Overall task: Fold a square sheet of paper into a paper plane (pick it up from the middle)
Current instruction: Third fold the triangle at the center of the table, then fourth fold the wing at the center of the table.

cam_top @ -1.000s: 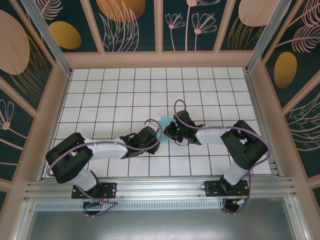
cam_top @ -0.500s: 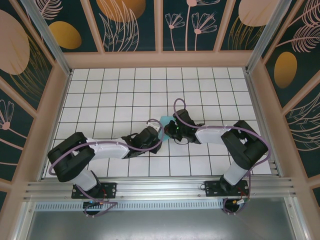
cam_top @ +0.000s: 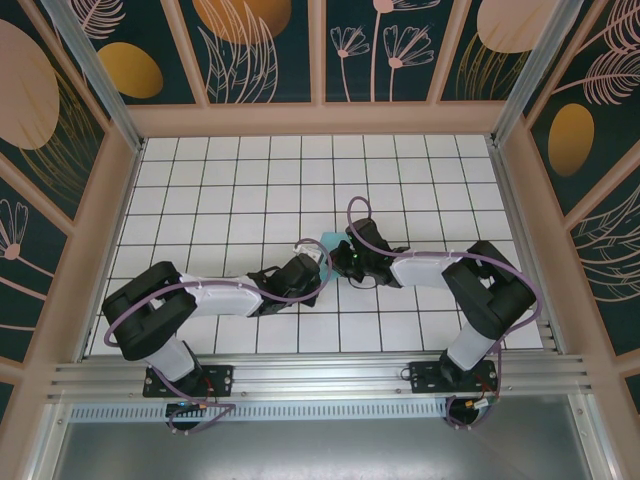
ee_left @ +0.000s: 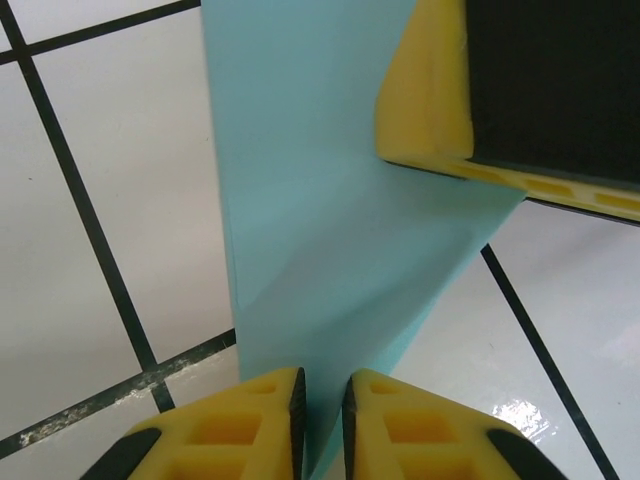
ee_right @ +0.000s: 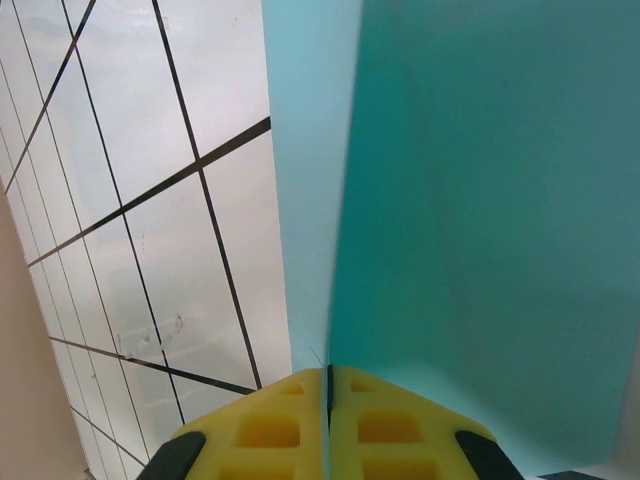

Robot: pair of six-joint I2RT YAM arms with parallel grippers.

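- sheet of paper (ee_left: 310,220) spans between both pincers: left pincer (ee_left: 320,405) closing on its near end, right pincer (ee_right: 328,395) gripping its middle.
- Risk: pulling apart tears it; slack buckles it off-crease.

Two arms: left arm (cam_top: 215,295), right arm (cam_top: 440,270). Two tools, one per arm: left tool (ee_left: 322,385), right tool (ee_right: 329,375). Two yellow fingers (ee_left: 240,415) per tool, four in all. One square sheet of paper (ee_left: 330,250), turquoise, folded. One worktop (cam_top: 230,190), white, gridded. Two purple cables (cam_top: 349,212), one along each arm.
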